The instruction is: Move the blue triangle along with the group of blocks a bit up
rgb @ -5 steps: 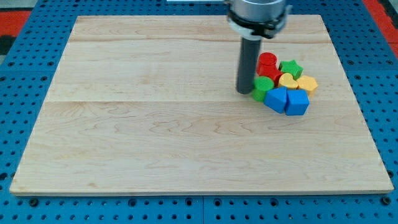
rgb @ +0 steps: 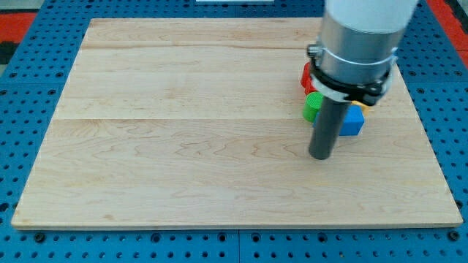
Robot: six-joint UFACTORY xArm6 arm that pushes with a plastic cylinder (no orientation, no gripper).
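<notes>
Pale wood board fills most of the camera view, sitting on a blue perforated base that shows round every edge. My tip is down on the board, right of centre, just toward the view's bottom from the block cluster and slightly left of its middle. No gripper on this rig, just the straight dark rod, so nothing to read as apart or clamped. The arm's grey housing hangs over the cluster and hides most of it. What shows: a green block at the cluster's left edge, shape not clear, just beside the rod's upper part; a red block toward the view's top from the green one, mostly covered; a blue block poking out on the rod's right, looks boxy. A thin yellow sliver sits on the blue block's upper right, shape unreadable. The blue triangle itself can't be picked out here; presumably behind the rod or housing. Tip is near the cluster's lower edge, but whether it touches any block I can't tell.
</notes>
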